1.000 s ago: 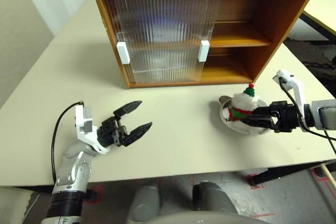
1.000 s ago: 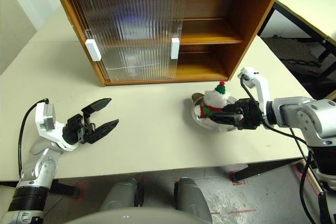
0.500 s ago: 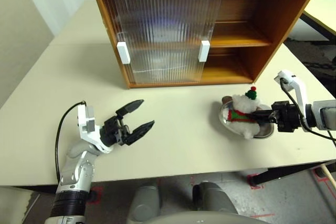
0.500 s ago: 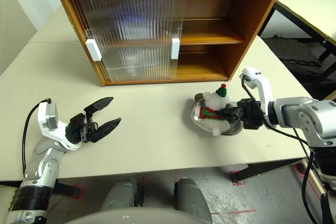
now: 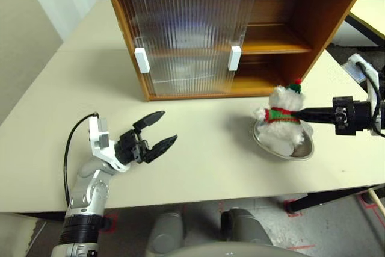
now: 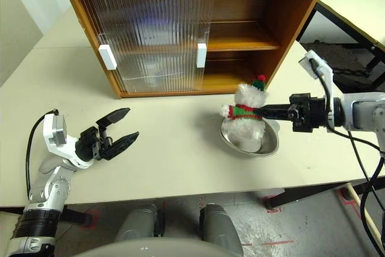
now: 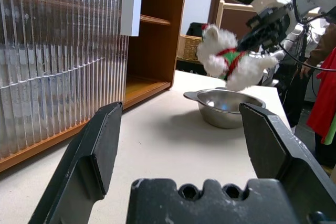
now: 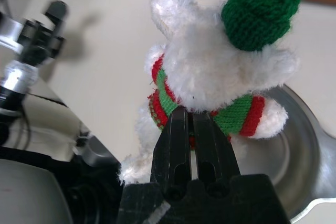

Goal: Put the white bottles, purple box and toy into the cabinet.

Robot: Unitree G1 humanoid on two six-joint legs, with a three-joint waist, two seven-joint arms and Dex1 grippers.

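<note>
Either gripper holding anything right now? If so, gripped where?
The right gripper is shut on the toy, pinching it at the scarf, lifted above the metal dish. The left gripper is open, holding nothing.

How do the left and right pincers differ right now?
The left pincer is open and empty, while the right pincer is shut on the toy. The left pincer hovers low over bare table; the right pincer holds the toy lifted above the metal dish. Both have black fingers and sit in front of the cabinet.

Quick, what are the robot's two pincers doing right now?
Left pincer: open, holding nothing.
Right pincer: closed on the toy, above the metal dish.
</note>
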